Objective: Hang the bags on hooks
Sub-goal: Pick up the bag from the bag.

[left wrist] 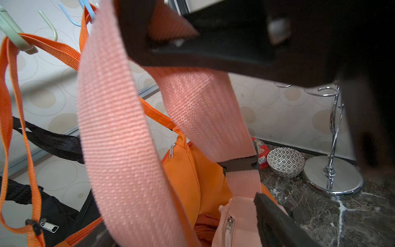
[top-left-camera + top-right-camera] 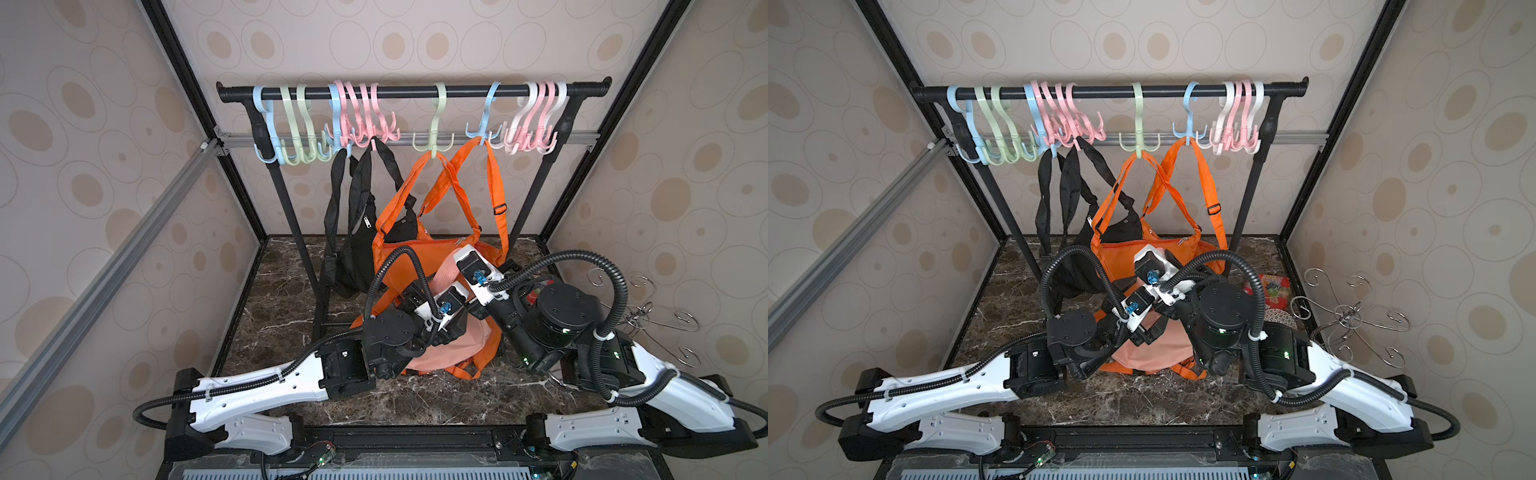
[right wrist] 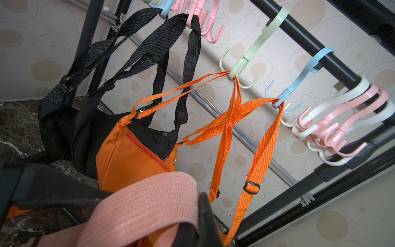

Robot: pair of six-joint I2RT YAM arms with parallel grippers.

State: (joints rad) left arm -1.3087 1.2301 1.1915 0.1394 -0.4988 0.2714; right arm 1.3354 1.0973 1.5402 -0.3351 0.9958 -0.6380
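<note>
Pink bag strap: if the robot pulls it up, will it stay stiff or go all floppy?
Probably floppy: the pink strap curves in a soft loop where the right gripper pinches it. Its ribbed weave likely grips well, not slippery. The pink bag hangs by its strap, so it would probably sag and swing.

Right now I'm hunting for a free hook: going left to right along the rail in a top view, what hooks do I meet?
End blue hook → green pair → another blue hook → pink cluster → lone green hook → lone blue hook → white-and-pink cluster.
</note>
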